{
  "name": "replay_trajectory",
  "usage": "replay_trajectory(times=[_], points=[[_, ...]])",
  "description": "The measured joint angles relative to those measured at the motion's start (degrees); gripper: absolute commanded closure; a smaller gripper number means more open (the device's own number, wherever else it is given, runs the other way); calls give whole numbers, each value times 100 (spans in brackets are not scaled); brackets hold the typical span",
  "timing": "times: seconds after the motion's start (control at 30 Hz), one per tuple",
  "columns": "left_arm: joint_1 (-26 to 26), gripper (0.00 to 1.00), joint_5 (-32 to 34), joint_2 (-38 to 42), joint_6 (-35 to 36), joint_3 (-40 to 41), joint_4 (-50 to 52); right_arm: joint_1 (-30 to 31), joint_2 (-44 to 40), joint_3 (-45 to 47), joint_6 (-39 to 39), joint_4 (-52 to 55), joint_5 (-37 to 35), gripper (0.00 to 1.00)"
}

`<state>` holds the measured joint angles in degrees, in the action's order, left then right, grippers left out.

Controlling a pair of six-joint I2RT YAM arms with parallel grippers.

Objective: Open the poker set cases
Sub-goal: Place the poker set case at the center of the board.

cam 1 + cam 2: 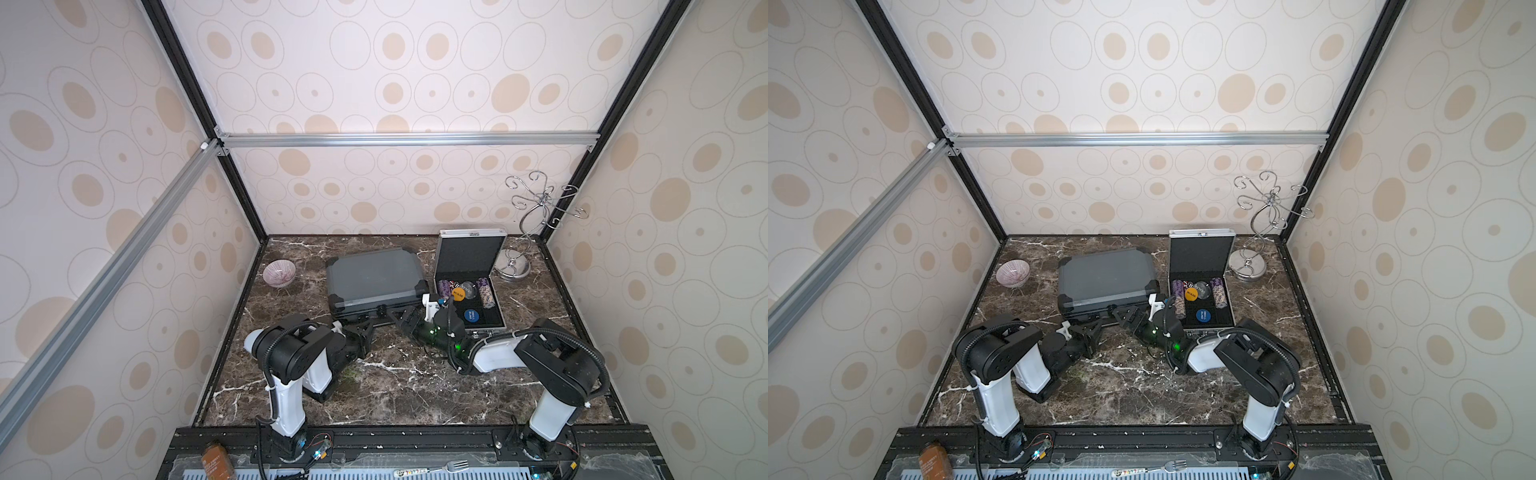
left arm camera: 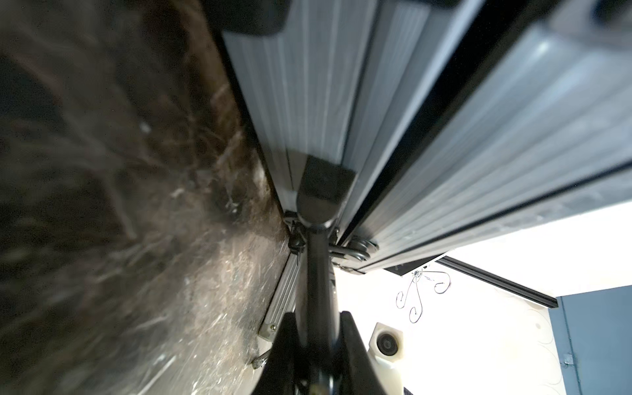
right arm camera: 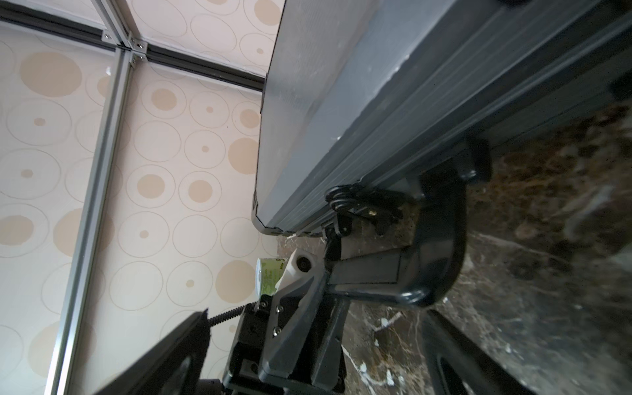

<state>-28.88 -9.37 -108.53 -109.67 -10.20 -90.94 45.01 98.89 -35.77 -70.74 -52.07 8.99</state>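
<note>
In both top views the dark grey case [image 1: 376, 278] [image 1: 1106, 274] lies flat mid-table with its lid down. The silver case [image 1: 486, 330] to its right stands open, lid upright, with chips inside. My left gripper [image 1: 365, 328] [image 2: 318, 318] is at the dark case's front edge, shut on its black handle [image 2: 323, 191]. The right wrist view shows that handle [image 3: 444, 239] and a latch [image 3: 345, 201] on the case front. My right gripper [image 1: 395, 316] [image 3: 318, 314] hovers open just right of the handle, its fingers wide apart and holding nothing.
A pink bowl [image 1: 279, 273] sits at the back left. A chrome hook stand [image 1: 515, 266] rises at the back right, beside the silver case. A jar [image 1: 214, 457] and a fork [image 1: 453, 465] lie on the front rail.
</note>
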Motion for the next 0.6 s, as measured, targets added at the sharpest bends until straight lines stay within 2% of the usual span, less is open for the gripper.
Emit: replay_trajectory(times=[0.07,0.23,0.3,0.43,0.6], points=[[0,98,22,0,44,61,-66,0,-203,-4,264,354,-17,1],[0,83,37,-9,111,83,-76,0,-553,-98,846,1047,-155,1],[0,73,35,-24,140,81,-81,0,-616,-166,1071,1314,-227,1],[0,59,26,-120,168,109,-76,0,-697,-326,1469,1818,-356,1],[0,47,31,-199,205,175,-76,2,-774,-470,1801,2232,-514,1]])
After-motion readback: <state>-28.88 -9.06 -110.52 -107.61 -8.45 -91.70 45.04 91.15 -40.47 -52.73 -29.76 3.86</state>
